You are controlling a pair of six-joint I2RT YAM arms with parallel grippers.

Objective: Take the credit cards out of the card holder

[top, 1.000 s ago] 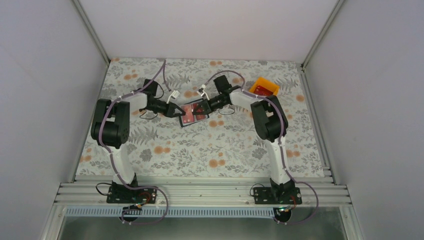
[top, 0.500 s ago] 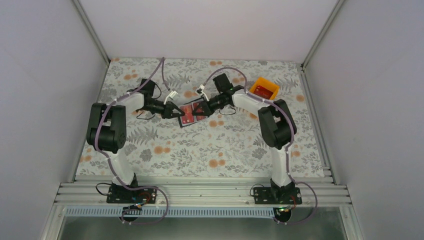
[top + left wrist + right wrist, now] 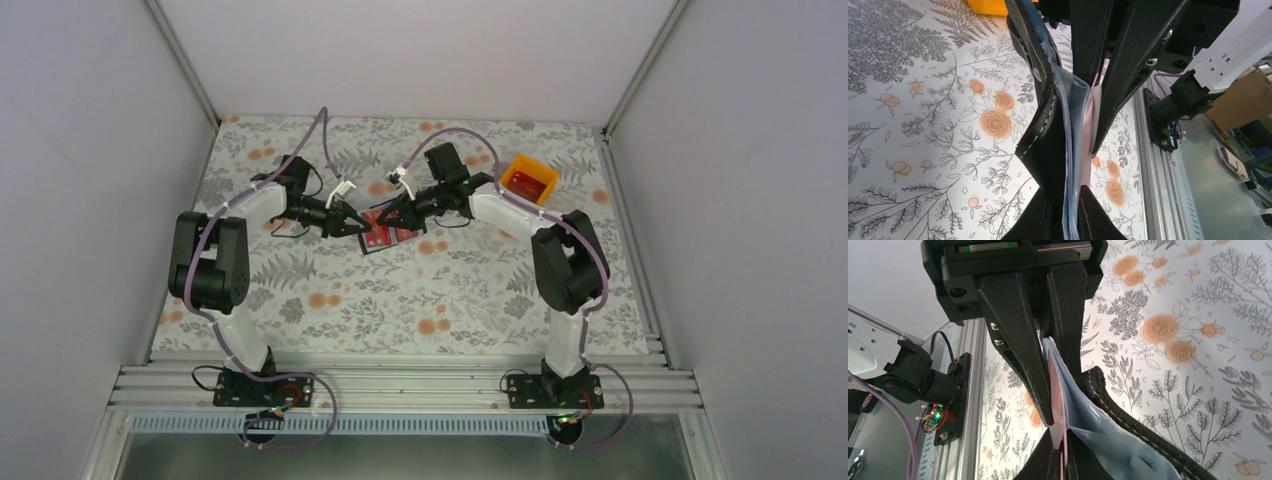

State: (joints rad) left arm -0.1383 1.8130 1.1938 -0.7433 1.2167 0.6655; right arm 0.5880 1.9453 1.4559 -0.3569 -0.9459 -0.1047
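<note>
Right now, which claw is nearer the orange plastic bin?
The right claw, between the black bifold wallet and the orange plastic bin; the left claw is beyond the wallet.

**Both my arms met just above mid-frame, jaws pinched**

In the top view my left arm rose from its base at lower left. Its elbow was bent at the left and its forearm reached right toward the centre. My right arm mirrored it from lower right, forearm reaching left. My left gripper (image 3: 356,227) and right gripper (image 3: 388,215) faced each other almost tip to tip, each clamped narrow on the card holder (image 3: 1044,140).
</note>
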